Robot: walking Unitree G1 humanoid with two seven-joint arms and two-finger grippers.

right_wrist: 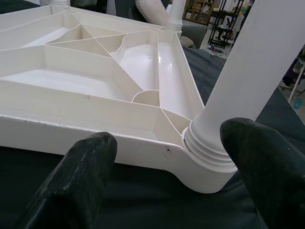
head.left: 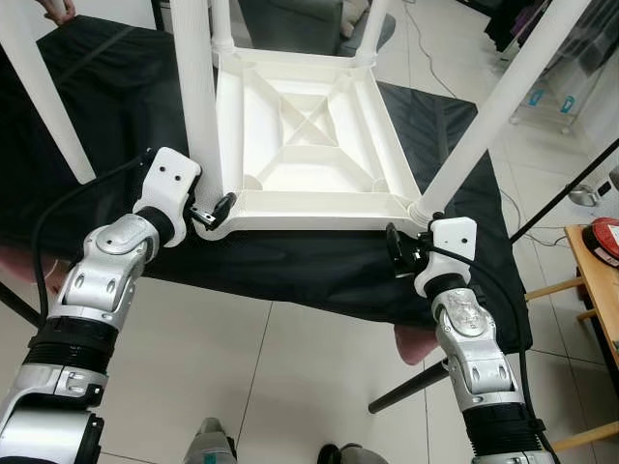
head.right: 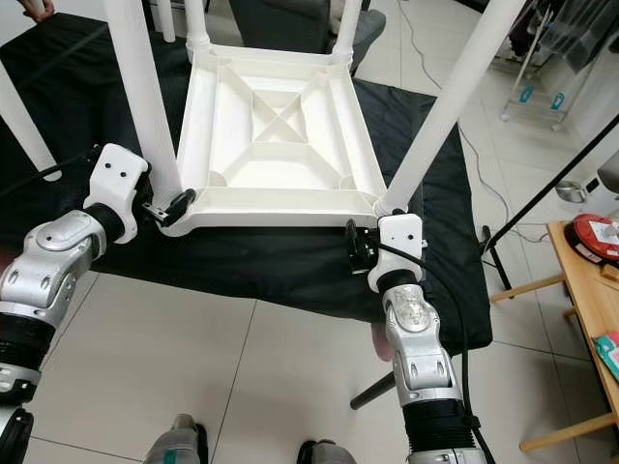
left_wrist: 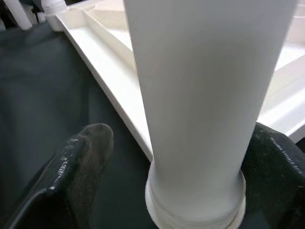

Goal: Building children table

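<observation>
a white plastic children table (head.left: 309, 135) lies upside down on a black cloth (head.left: 290, 261) spread over a low surface, its ribbed underside facing up and four white legs standing up from the corners.

the left arm reaches forward and inward from the near left, bent at the elbow, wrist turned toward the table's near left corner. the left tool (head.left: 215, 215) sits at the base of the near left leg (head.left: 198, 97); in the left wrist view its black fingers (left_wrist: 78, 167) stand wide on either side of the leg, one finger with a gap to the leg, the other half hidden behind it, so contact cannot be told.

the right arm comes up almost straight from the near right, wrist pointing at the table's near right corner. the right tool (right_wrist: 171, 162) is spread wide around the socket where the near right leg (head.left: 503, 106) enters the table, its fingers (right_wrist: 81, 181) apart from the plastic.

the tops of all four legs are cut off by the frame edge. the far corners of the table are in plain view between the near legs. a person's hand (head.left: 56, 10) shows at the far left of the cloth, mostly cut off. a wooden shelf (head.left: 595, 280) stands to the right of the table.
</observation>
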